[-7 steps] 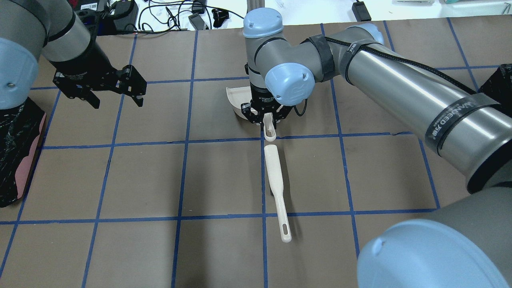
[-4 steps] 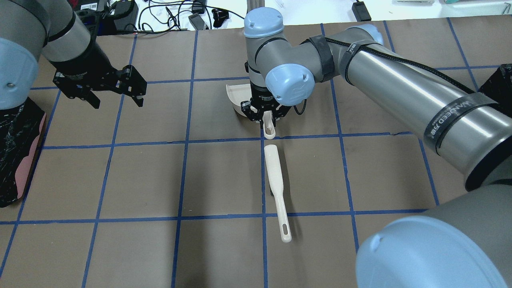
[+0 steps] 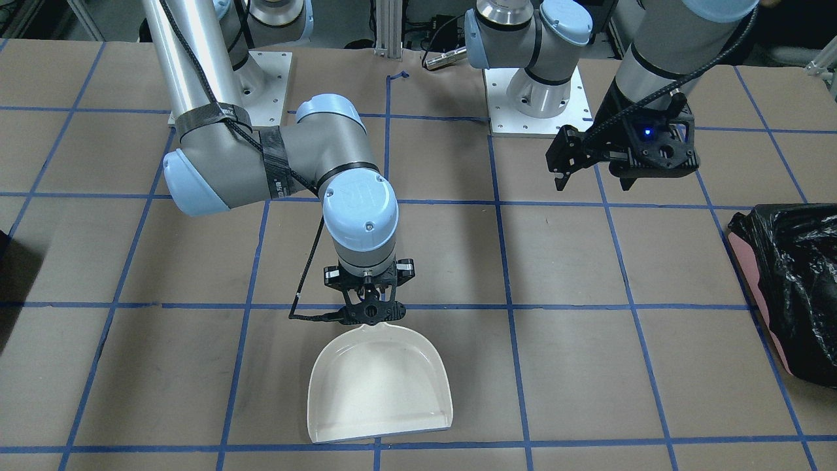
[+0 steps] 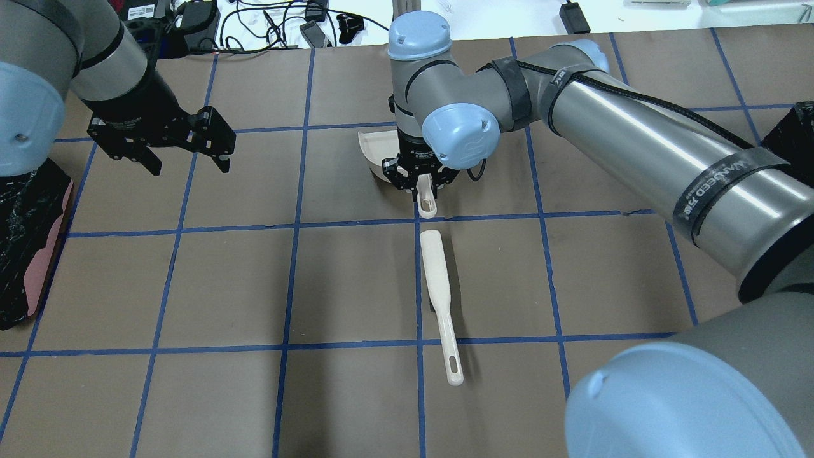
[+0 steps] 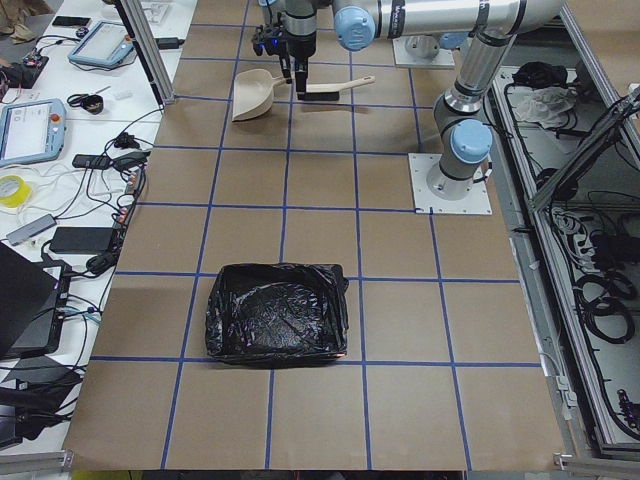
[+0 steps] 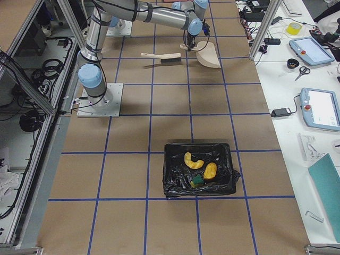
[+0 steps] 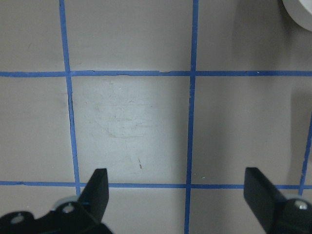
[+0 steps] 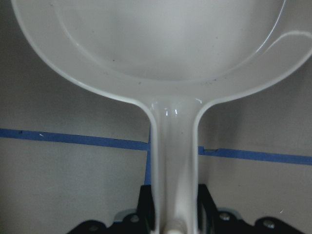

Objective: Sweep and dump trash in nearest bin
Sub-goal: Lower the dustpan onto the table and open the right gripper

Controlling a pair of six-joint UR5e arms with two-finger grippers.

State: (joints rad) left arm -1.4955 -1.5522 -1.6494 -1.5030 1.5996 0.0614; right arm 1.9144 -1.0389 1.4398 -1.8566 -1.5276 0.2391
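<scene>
My right gripper [image 4: 423, 184] is shut on the handle of a cream dustpan [image 3: 379, 386], whose handle runs between the fingers in the right wrist view [image 8: 173, 161]. The pan looks empty. A cream brush [image 4: 440, 299] lies loose on the table just in front of the pan's handle. My left gripper [image 4: 187, 159] is open and empty, hovering over bare table, as the left wrist view [image 7: 180, 195] shows. The trash lies in the black bin [image 6: 169, 178] at my right end: a pale yellow peel [image 6: 193, 159], an orange-yellow oval [image 6: 210, 170] and a yellow-and-green wedge [image 6: 196, 182].
A pink-sided bin with a crinkly black bag [image 4: 25, 235] stands at the table's left edge, on the right in the front view [image 3: 794, 288]. The black bin shows as a dark sliver at the overhead view's right edge [image 4: 792, 130]. Cables and devices lie beyond the far edge.
My right gripper has shifted the dustpan slightly toward the far side, away from the brush. The left gripper has barely moved and stays open.
</scene>
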